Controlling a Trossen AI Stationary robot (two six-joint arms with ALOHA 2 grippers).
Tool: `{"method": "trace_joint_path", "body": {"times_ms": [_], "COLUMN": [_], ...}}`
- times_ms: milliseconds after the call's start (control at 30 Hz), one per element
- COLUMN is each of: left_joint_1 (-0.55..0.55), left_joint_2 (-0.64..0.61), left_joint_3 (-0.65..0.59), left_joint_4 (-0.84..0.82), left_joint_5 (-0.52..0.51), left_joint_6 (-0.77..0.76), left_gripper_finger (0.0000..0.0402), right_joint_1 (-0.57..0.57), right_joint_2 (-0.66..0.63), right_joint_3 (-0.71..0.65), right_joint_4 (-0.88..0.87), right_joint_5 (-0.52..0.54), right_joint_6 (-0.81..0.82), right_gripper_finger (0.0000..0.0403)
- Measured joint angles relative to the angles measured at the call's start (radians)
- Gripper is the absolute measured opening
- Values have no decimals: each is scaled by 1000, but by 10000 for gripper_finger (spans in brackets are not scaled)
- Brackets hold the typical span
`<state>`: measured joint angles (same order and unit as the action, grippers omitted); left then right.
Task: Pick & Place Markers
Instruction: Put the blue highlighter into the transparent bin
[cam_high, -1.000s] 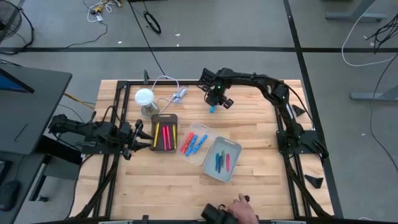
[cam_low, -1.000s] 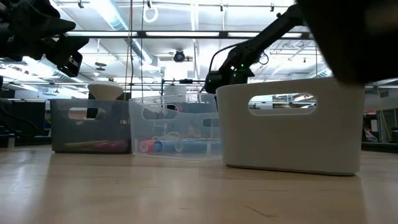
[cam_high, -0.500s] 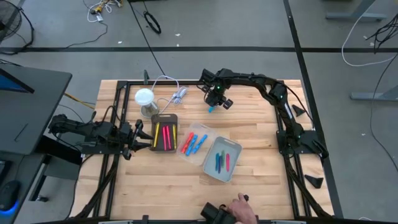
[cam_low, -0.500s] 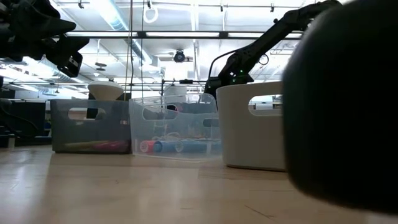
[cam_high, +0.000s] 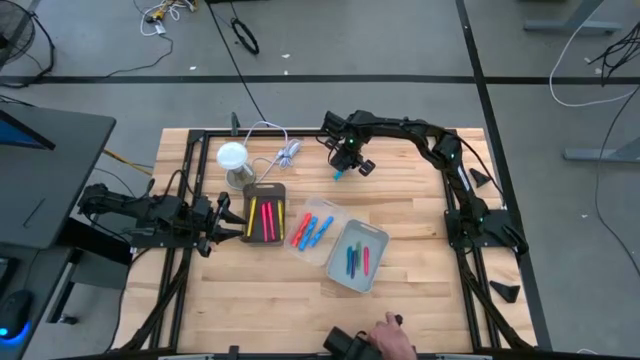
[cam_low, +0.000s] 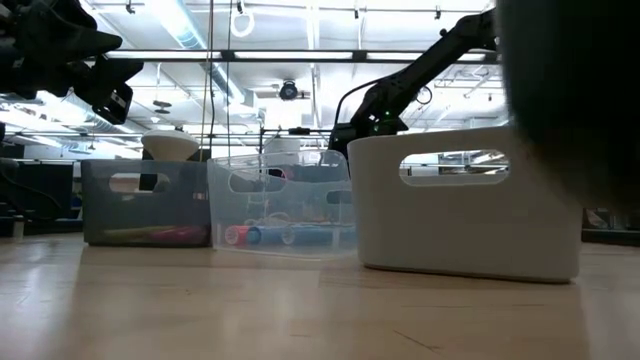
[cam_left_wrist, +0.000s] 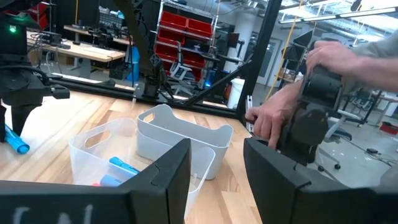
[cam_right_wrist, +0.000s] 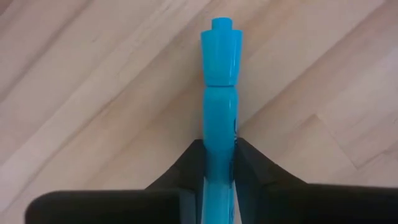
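My right gripper (cam_high: 344, 160) is over the far middle of the table, shut on a blue marker (cam_high: 339, 174) that also fills the right wrist view (cam_right_wrist: 219, 112). More markers lie in three bins. The dark bin (cam_high: 265, 212) holds yellow and pink ones, the clear bin (cam_high: 312, 229) red and blue ones, and the pale bin (cam_high: 357, 256) blue, green and pink ones. My left gripper (cam_high: 215, 218) waits open at the table's left, beside the dark bin. Its fingers frame the bins in the left wrist view (cam_left_wrist: 214, 180). My right gripper pinches the blue marker's barrel (cam_right_wrist: 219, 149) between its two fingers (cam_right_wrist: 186, 171), coming from above and pointing down. The fingers point down across the marker, which lies roughly flat and sticks out from between them with its stepped end (cam_right_wrist: 221, 37) along the wooden tabletop. Whether that end touches the wood, I cannot tell.
A white round-topped lamp (cam_high: 232, 156) and a white cable bundle (cam_high: 287, 152) sit at the far left. A person's hand (cam_high: 388, 333) holds a dark device at the near edge, seen also in the left wrist view (cam_left_wrist: 283, 112). A dark blur (cam_low: 570, 90) covers the low view's right.
The dark blurred shape close to the low camera swelled across that view's right side, hiding part of the pale bin, then drew back toward the upper right. Both arms and the bins have stayed about where they were.
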<state>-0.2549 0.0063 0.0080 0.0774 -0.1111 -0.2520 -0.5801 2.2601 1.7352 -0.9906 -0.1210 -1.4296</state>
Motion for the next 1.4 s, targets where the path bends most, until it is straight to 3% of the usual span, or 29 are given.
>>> {"method": "trace_joint_path", "body": {"times_ms": [400,700,1067,1400], "left_joint_1": [0,0,0,0], "left_joint_2": [0,0,0,0], "left_joint_3": [0,0,0,0], "left_joint_4": [0,0,0,0], "left_joint_5": [0,0,0,0], "left_joint_6": [0,0,0,0], "left_gripper_finger": [154,154,154,154], "right_joint_1": [23,37,39,34], "right_joint_2": [-151,-251,-406,-475], "right_joint_3": [11,13,14,14], "right_joint_4": [-111,-238,-377,-433], "right_joint_5": [15,111,113,113], "right_joint_6": [8,18,163,183], "right_gripper_finger": [53,53,53,53]}}
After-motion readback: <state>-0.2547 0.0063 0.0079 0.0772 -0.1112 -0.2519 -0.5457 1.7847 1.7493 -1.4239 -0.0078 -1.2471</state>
